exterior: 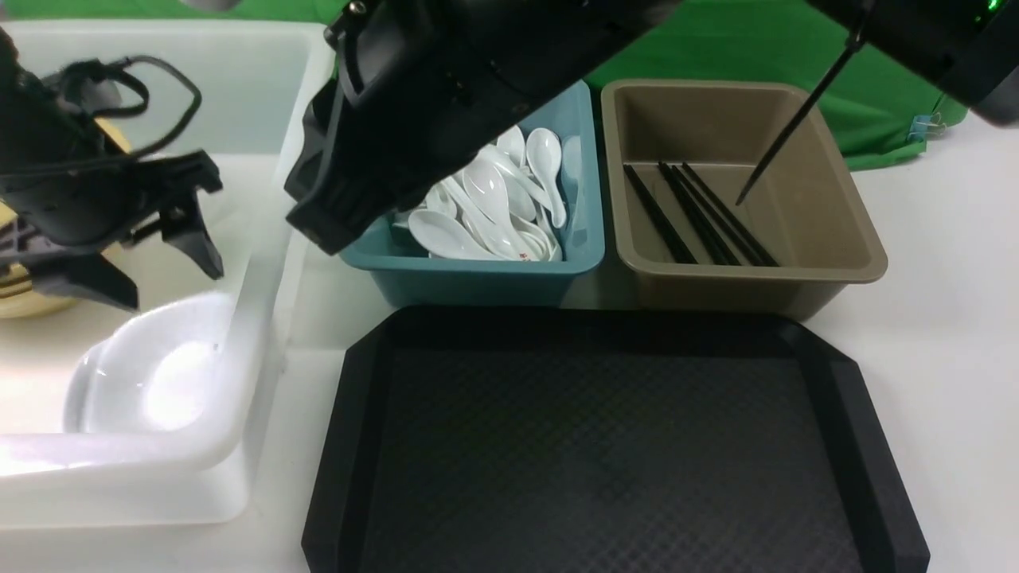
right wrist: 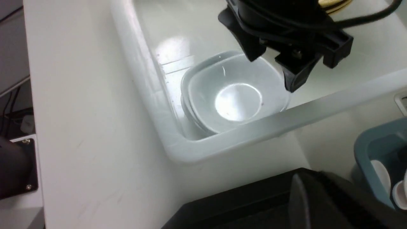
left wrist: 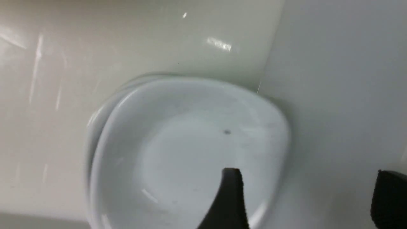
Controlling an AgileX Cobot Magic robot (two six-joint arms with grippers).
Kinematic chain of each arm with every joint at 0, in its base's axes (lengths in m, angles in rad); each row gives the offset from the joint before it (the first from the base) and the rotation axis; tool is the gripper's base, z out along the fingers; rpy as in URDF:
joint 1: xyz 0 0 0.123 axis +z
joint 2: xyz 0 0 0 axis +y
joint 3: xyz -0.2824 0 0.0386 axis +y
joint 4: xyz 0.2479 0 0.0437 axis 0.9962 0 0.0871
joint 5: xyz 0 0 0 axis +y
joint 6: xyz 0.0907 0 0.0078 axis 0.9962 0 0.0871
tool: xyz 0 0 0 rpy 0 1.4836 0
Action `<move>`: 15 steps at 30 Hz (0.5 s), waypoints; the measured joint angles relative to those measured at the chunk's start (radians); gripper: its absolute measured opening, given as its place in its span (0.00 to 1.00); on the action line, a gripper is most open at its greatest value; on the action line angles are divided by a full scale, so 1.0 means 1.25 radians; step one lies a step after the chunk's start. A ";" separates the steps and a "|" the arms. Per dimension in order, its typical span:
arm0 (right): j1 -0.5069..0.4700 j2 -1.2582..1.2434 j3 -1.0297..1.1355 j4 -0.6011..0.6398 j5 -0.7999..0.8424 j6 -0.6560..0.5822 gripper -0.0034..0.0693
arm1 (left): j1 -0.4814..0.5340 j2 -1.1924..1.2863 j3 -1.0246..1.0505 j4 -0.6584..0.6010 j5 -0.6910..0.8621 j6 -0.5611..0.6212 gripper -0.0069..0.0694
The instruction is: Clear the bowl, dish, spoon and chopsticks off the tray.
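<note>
Two black fingers of the left gripper point(exterior: 171, 286) stand spread wide apart with nothing between them, just above the white dish point(exterior: 151, 374). The dish sits nested on another like it in the near right corner of the white tub point(exterior: 256, 318), close against the wall. Deeper in the same tub, part of the yellow bowl point(exterior: 17, 306) shows behind the gripper.

The right gripper point(right wrist: 295, 197) has its fingers pressed together and hangs by the far left corner of the black tray point(exterior: 350, 414). Beyond the tray, white spoons point(exterior: 486, 207) lie heaped in the teal tub point(exterior: 478, 274). Beside it, black chopsticks point(exterior: 700, 215) lie in the brown tub point(exterior: 860, 263). The thin black end of a tie slants above them, hanging from the arm.
</note>
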 joint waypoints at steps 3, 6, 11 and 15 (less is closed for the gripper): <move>0.000 0.000 0.000 -0.005 -0.001 0.005 0.09 | 0.000 -0.017 -0.032 0.034 0.032 0.000 0.83; 0.000 0.000 0.000 -0.011 -0.003 0.014 0.09 | 0.000 -0.047 -0.049 0.085 0.068 0.000 0.81; -0.011 -0.014 -0.013 -0.125 0.012 0.092 0.09 | 0.001 -0.132 -0.050 0.078 0.086 0.100 0.42; -0.076 -0.088 -0.022 -0.250 0.068 0.176 0.08 | 0.001 -0.251 -0.045 -0.036 0.054 0.242 0.12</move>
